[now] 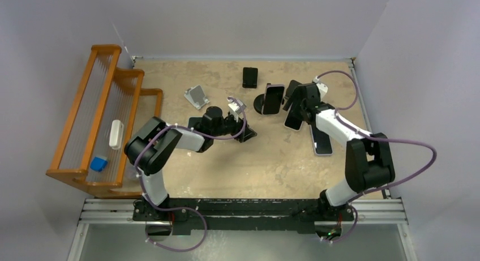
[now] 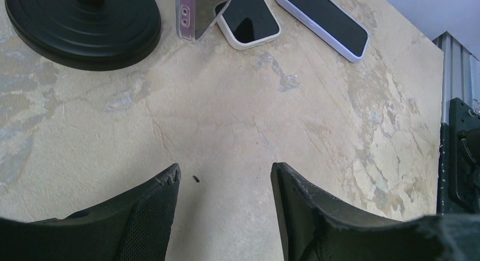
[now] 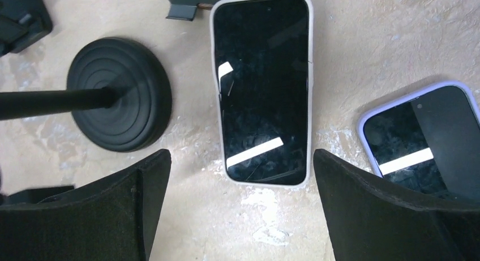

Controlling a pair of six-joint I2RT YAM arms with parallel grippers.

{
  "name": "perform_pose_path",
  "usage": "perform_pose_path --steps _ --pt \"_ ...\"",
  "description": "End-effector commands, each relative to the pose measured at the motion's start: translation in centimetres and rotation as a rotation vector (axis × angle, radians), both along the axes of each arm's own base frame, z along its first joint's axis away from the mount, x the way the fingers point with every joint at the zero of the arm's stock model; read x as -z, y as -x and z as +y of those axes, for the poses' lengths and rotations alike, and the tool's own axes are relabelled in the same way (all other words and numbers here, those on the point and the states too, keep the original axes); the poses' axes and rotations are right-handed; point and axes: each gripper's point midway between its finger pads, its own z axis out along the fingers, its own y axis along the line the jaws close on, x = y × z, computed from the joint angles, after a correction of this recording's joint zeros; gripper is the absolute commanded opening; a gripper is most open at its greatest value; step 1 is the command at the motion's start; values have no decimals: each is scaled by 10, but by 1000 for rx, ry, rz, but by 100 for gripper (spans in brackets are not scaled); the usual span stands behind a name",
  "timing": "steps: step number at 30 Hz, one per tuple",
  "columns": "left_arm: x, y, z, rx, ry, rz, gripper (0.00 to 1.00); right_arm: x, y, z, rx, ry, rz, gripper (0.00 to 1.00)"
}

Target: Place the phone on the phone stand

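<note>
A phone in a white case point(image 3: 263, 88) lies screen up just ahead of my right gripper point(image 3: 242, 159), which is open with nothing between its fingers. The phone's far end sits at a dark stand's foot point(image 3: 182, 9); I cannot tell whether it leans on it. From above, this phone point(image 1: 294, 122) is partly hidden under the right gripper point(image 1: 295, 105). A round-based phone stand point(image 1: 260, 105) carries a pink-edged phone point(image 1: 273, 98). My left gripper point(image 2: 225, 173) hovers open over bare table; it shows at mid-table point(image 1: 248, 134) in the top view.
A lavender-cased phone point(image 1: 321, 141) lies flat to the right of the white one. A silver stand point(image 1: 196, 97) and a small black stand point(image 1: 249, 77) sit at the back. A wooden rack point(image 1: 96, 119) stands along the left edge.
</note>
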Motion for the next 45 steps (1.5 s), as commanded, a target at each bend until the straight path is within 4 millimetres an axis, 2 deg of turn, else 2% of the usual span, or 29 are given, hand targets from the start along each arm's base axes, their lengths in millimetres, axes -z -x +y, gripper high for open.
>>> perform_pose_path --steps 1,9,13,21,29,34,37,42,45 --pt "-22 0 2 1 22 -70 59 1 -9 -10 115 7 14 97" --pt "-17 4 3 12 10 -56 58 32 -34 -25 166 143 139 98" --pt "-17 6 2 24 17 -47 58 32 -50 -32 175 195 132 98" --pt "-13 11 -5 62 49 -7 58 47 -50 -53 187 262 170 99" --pt "-9 11 -7 69 51 10 58 61 -59 -48 153 223 156 96" --pt "-7 12 -7 73 47 20 59 63 -65 -45 137 215 139 94" --pt "-7 12 -7 75 48 24 59 63 -65 -45 133 213 130 83" --pt "-9 14 -7 79 50 26 59 60 -59 -46 144 205 113 51" --pt "-10 15 -7 83 53 25 59 47 -54 -47 150 194 80 36"
